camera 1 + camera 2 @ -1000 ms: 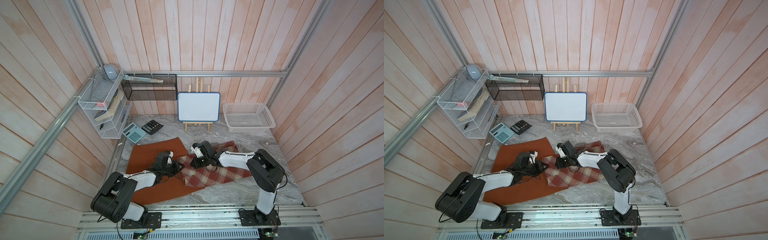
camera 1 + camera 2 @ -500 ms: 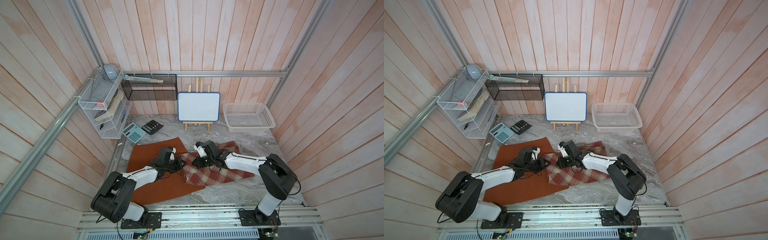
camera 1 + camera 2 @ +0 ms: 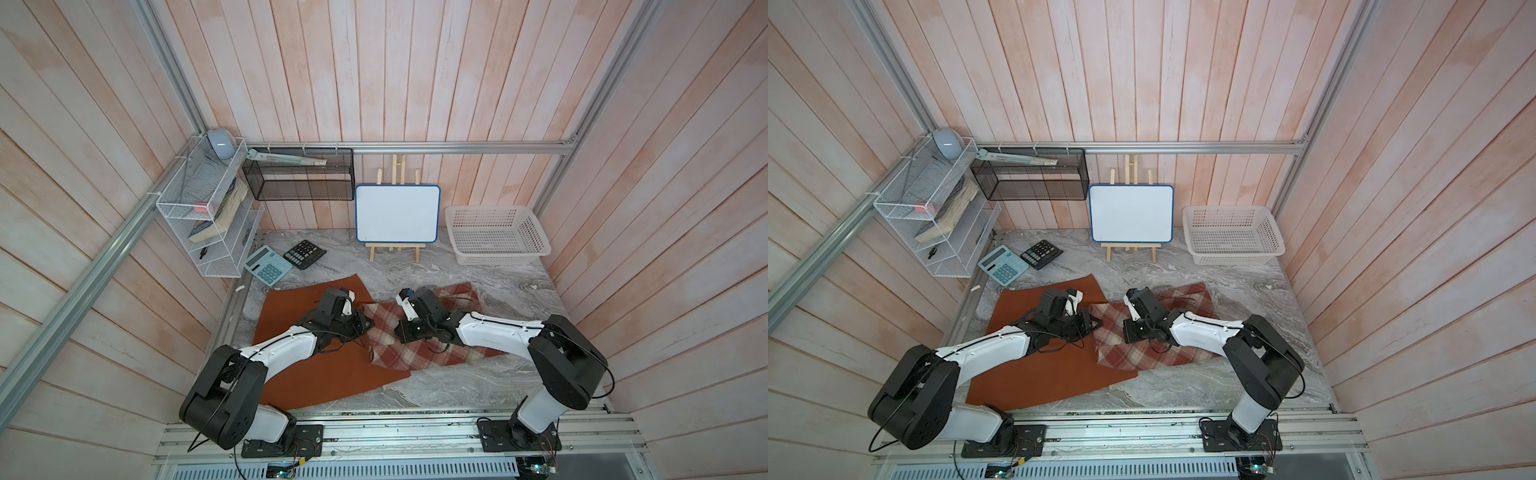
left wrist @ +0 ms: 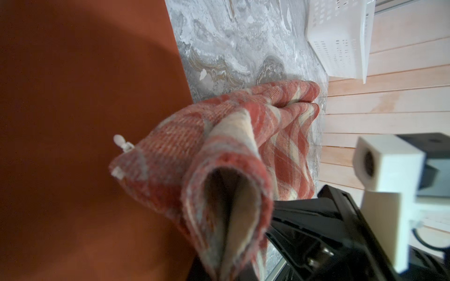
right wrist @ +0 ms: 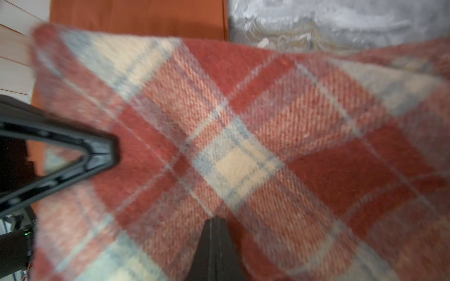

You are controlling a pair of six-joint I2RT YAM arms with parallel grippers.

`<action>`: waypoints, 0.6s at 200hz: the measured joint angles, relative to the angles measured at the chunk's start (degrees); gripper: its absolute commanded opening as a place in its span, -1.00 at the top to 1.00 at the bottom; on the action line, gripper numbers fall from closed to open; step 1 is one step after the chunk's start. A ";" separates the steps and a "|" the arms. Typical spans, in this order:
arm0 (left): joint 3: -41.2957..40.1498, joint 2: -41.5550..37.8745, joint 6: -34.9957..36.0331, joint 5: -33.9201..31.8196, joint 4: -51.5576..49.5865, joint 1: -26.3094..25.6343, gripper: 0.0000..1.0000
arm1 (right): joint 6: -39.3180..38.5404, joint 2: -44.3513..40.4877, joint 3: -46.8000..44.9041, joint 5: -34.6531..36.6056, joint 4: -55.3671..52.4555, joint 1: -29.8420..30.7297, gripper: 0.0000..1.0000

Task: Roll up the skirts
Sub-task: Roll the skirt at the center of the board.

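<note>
looks like the left gripper [image 3: 365, 325], pinching a lifted corner of the plaid skirt [image 3: 415, 353], and the right gripper [image 5: 215, 220], pressed together, just slid apart along it, so rolling's probably starting.

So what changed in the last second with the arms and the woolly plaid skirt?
The left gripper moved toward the back wall, pinching the lifted edge of the woolly red-cream-tan plaid skirt. The right gripper shifted rightward as its elbow swung outward. The rust-orange skirt and white lattice plastic basket stayed put.

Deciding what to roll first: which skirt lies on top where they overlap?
The plaid skirt; its edge covers the plain rust-orange skirt spread beneath.
</note>
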 measured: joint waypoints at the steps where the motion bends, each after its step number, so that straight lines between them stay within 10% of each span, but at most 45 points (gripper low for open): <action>1: 0.07 0.00 0.00 0.00 -0.07 -0.02 1.00 | -0.02 0.09 0.00 0.00 0.04 0.00 1.00; 120: 9.53 5.92 -4.57 -3.37 -2.84 -7.23 1.00 | 4.37 -1.53 -7.45 -7.41 9.66 -4.33 0.97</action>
